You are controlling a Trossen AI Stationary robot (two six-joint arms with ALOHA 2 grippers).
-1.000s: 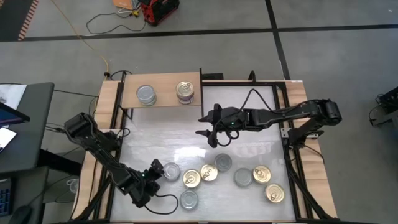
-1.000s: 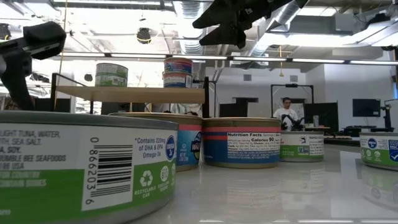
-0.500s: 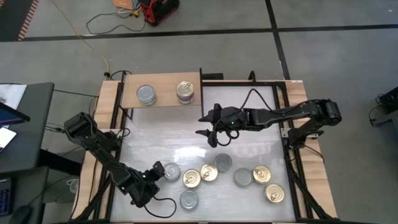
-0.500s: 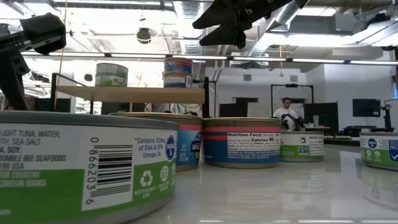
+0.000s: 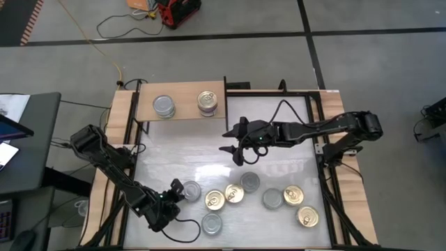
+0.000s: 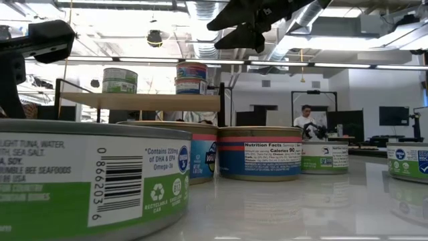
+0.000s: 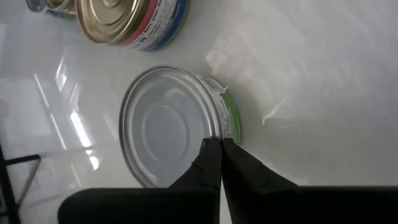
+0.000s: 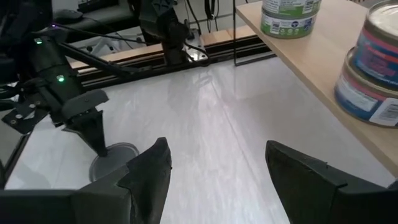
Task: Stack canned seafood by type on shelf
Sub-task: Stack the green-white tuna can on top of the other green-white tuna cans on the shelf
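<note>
Left gripper (image 7: 219, 144): fingers together, tips at the rim of a silver-lidded, green-labelled round tin (image 7: 177, 124).
Tin: upright, lid up.
Right gripper (image 5: 237, 150): fingers apart, empty.

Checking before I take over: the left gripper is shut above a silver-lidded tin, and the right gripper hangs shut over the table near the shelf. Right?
Not quite. The right gripper is open; the right wrist view shows its fingers spread wide. The left gripper is shut above the silver-lidded tin.
</note>
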